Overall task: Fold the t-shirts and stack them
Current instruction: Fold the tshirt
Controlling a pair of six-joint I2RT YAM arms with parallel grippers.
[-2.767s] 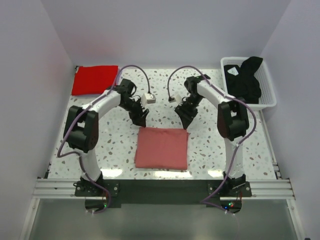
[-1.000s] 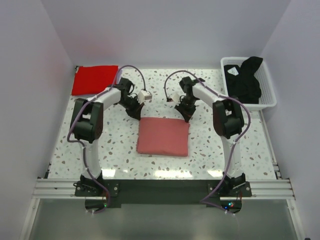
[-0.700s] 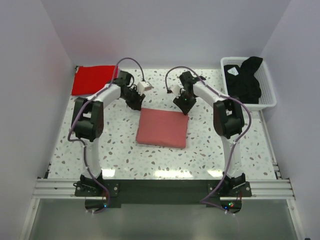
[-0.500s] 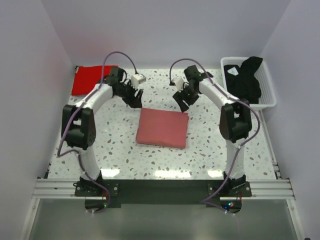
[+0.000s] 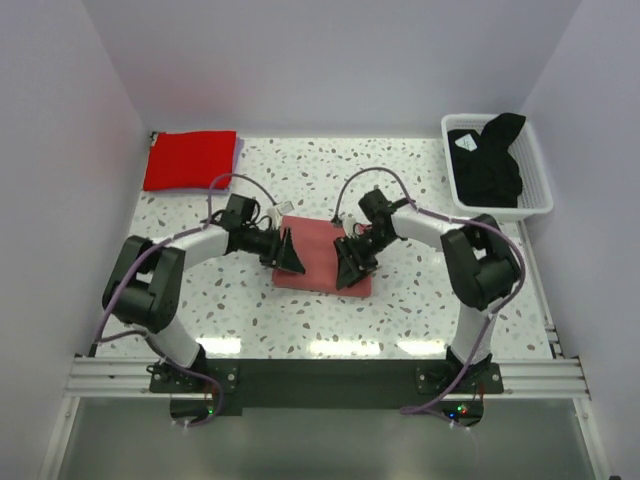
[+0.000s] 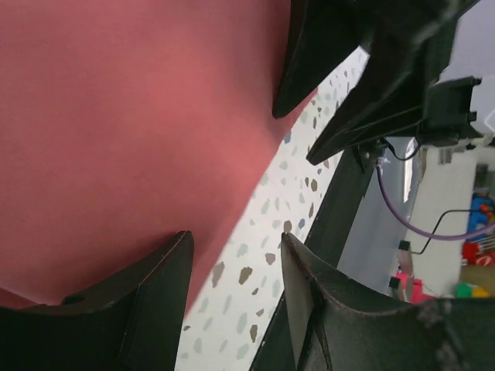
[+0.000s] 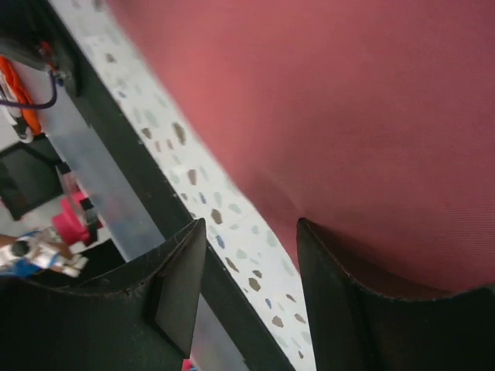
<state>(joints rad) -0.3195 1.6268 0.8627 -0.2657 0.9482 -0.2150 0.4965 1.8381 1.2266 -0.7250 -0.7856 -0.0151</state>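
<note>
While both arms bend low over the table (image 5: 430,300), the folded pink shirt (image 5: 320,243) lies flat between them on the speckled top. The left gripper (image 5: 288,254) is down at the shirt's left side and the right gripper (image 5: 348,264) at its right side, the two pointing toward each other across the cloth.

Seen from the left wrist, that gripper's jaws are parted. One of its fingers (image 6: 147,297) sits over the pink cloth and the other over bare table. The shirt's edge runs through the gap between them, and nothing is pinched. Across the shirt in that same view, the other gripper's dark fingers show, also spread.

The right wrist tells the same story from the other side. One of its fingers (image 7: 348,309) lies over the pink cloth and its mate hangs beyond the shirt's edge over the table, with a clear gap between them and no cloth caught. I cannot tell whether any fingertip actually presses on the shirt.

Well apart from the pink shirt, beyond it to the left, the red shirt (image 5: 190,160) lies folded flat. Beyond it to the right, just as far off, the black shirt (image 5: 488,160) is bunched loosely inside the basket (image 5: 541,180).
</note>
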